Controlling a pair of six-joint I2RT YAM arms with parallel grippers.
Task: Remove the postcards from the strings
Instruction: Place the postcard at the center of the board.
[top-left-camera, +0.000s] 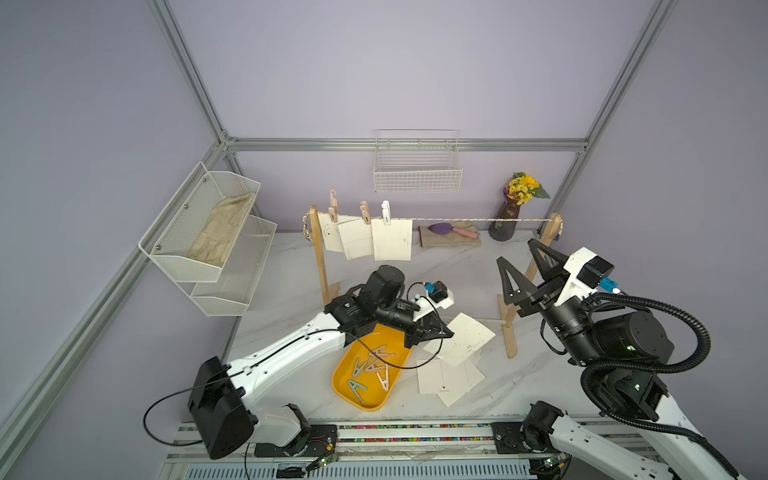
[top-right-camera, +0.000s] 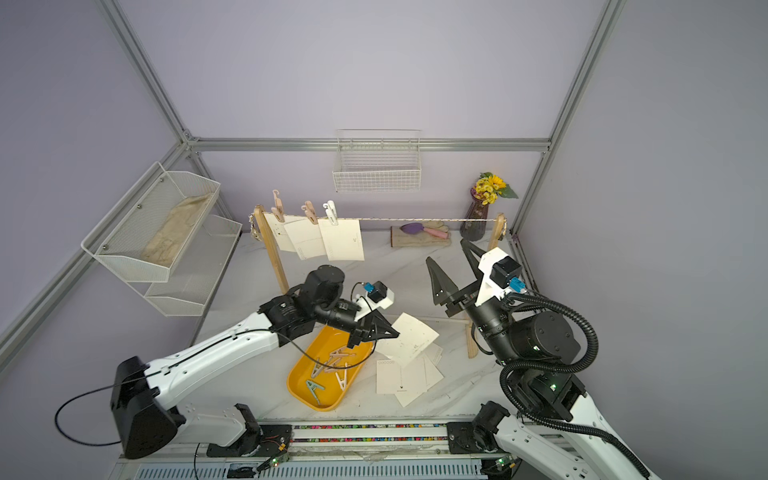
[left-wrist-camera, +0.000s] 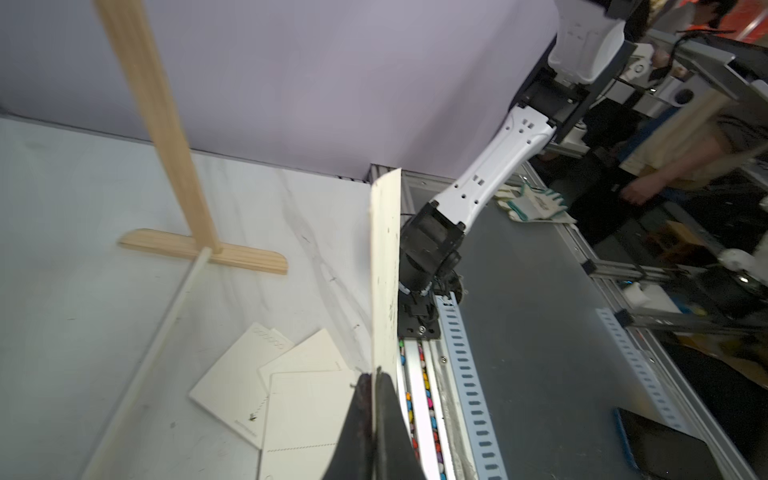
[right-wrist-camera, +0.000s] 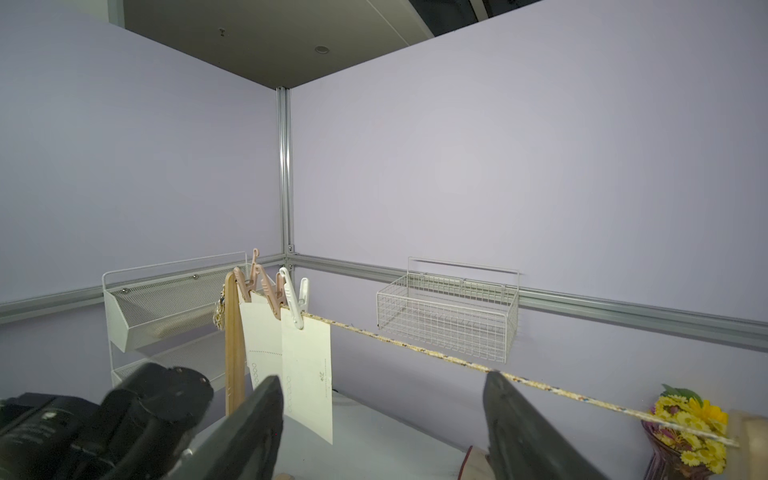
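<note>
Inspection from the front of the bench.

**Left gripper** (top-left-camera: 446, 333): closed flat on the edge of one postcard (top-left-camera: 465, 338). In the left wrist view the fingers (left-wrist-camera: 388, 415) pinch this card (left-wrist-camera: 384, 270) with no gap, and it stands edge-on, clear of the marble table (top-left-camera: 291, 270). It is held between the yellow tray (top-left-camera: 347, 370) and the foot of the right wooden post (top-left-camera: 510, 336), over the loose pile.

**Right gripper** (top-left-camera: 514, 249): jaws spread wide, nothing between them. It is raised near the right post, close to the string (top-left-camera: 457, 219). In the right wrist view the rope (right-wrist-camera: 415, 347) runs behind one finger (right-wrist-camera: 503, 399); I cannot tell whether they touch.

**Postcards on the string:** three hang bunched and overlapping at the left post (top-left-camera: 320, 257), each under a clothespin: two pink (top-left-camera: 333, 208) (top-left-camera: 365, 212), one white (top-left-camera: 386, 212). The rest of the rope is bare.

**Postcards off the string:** a loose pile (top-left-camera: 444, 376) lies flat on the table, just beside the tray, cards overlapping at odd angles.

**Tray:** holds several loose clothespins (top-left-camera: 374, 365).
</note>
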